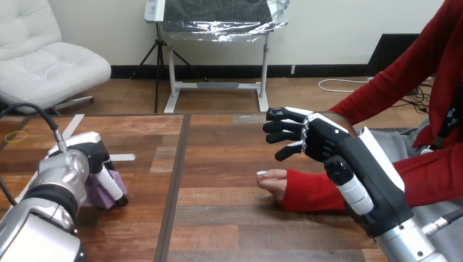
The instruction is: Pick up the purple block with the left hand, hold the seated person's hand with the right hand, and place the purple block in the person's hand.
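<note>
The purple block (97,189) rests on the wooden table (218,218) at the left. My left hand (93,158) is down over it, fingers (111,184) curled round its right side. The person's hand (273,182), in a red sleeve, lies curled on the table near the middle. My right hand (319,136) hovers above and behind it, fingers straight and pointing left, not touching it.
The person's red-sleeved forearm (349,188) stretches across the table from the right. A dark seam (173,185) runs front to back between the two table boards. Strips of white tape (123,157) lie near my left hand.
</note>
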Robot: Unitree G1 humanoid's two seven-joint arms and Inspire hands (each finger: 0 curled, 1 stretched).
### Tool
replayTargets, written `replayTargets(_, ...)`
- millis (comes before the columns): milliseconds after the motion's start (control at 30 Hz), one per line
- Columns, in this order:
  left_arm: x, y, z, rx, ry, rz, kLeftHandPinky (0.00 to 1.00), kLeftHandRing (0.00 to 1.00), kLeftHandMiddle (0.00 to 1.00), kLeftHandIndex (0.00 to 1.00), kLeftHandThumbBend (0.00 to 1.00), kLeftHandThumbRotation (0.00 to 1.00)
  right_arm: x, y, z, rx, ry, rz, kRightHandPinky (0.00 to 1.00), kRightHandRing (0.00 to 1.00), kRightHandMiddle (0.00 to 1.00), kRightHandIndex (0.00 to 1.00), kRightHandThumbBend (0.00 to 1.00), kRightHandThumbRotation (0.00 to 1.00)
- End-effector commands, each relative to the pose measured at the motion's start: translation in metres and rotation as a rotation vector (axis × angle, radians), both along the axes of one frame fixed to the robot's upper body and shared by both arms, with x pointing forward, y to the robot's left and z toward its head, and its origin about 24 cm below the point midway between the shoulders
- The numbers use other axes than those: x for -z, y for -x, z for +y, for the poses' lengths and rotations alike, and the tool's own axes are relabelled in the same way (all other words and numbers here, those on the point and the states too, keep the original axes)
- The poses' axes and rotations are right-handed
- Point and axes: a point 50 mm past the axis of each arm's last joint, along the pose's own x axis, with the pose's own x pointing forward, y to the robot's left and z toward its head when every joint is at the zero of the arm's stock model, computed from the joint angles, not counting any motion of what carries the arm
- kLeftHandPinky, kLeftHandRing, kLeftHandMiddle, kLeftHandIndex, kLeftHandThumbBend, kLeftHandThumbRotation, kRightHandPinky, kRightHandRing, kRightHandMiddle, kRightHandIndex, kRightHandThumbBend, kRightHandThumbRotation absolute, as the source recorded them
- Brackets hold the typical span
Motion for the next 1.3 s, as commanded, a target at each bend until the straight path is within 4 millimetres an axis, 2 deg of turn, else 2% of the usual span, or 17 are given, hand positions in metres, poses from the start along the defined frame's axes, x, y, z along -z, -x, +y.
replayTargets(0,-0.024,-0.015,-0.005,0.014,0.037,-0.132,0.33,0.41,0.48,0.47,0.77,0.00,-0.015,-0.004,-0.002,0.014,-0.006,-0.087,0.62,0.74,0.76,0.79,1.00,1.00)
replayTargets(233,-0.032,-0.018,-0.006,0.000,0.117,-0.211,0.35,0.40,0.46,0.46,0.78,0.00,-0.013,-0.006,-0.003,0.054,0.011,-0.089,0.66,0.75,0.77,0.79,1.00,1.00)
replayTargets(767,-0.053,-0.024,-0.012,-0.016,0.345,-0.420,0.35,0.38,0.43,0.45,0.71,0.00,-0.009,-0.025,-0.012,0.189,0.154,-0.148,0.66,0.74,0.76,0.77,1.00,1.00)
replayTargets(1033,-0.063,-0.021,-0.016,0.011,0.437,-0.542,0.33,0.36,0.41,0.44,0.78,0.00,-0.010,-0.034,-0.020,0.217,0.240,-0.167,0.67,0.75,0.78,0.80,1.00,0.99)
replayTargets(1267,-0.067,-0.014,-0.019,0.037,0.504,-0.608,0.31,0.35,0.39,0.43,0.84,0.00,-0.010,-0.040,-0.027,0.239,0.284,-0.167,0.68,0.78,0.81,0.82,1.00,0.93)
